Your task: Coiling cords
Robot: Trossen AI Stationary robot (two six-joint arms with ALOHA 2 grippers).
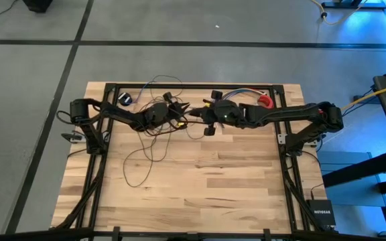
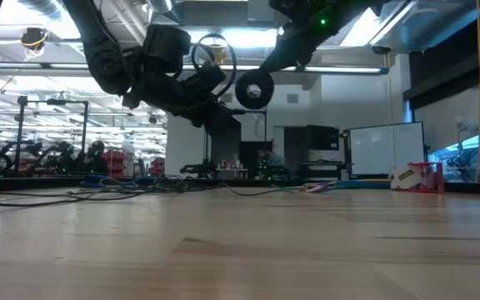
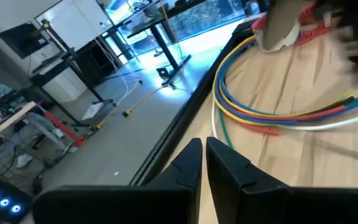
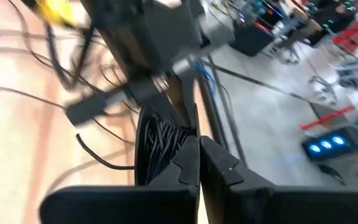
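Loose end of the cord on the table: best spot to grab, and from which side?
Take the cord at its slack loop on the near part of the table, probably coming straight down with the fingers across the wire. There it lies flat as a single strand on bare wood, apart from the bunched loops farther back.

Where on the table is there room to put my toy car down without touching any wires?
The near part of the wooden table is bare, right up to the front edge and the right side frame. It is crowded farther back: the cords loop on the left, both grippers meet in the middle, and the multicoloured wires lie along the back rail.
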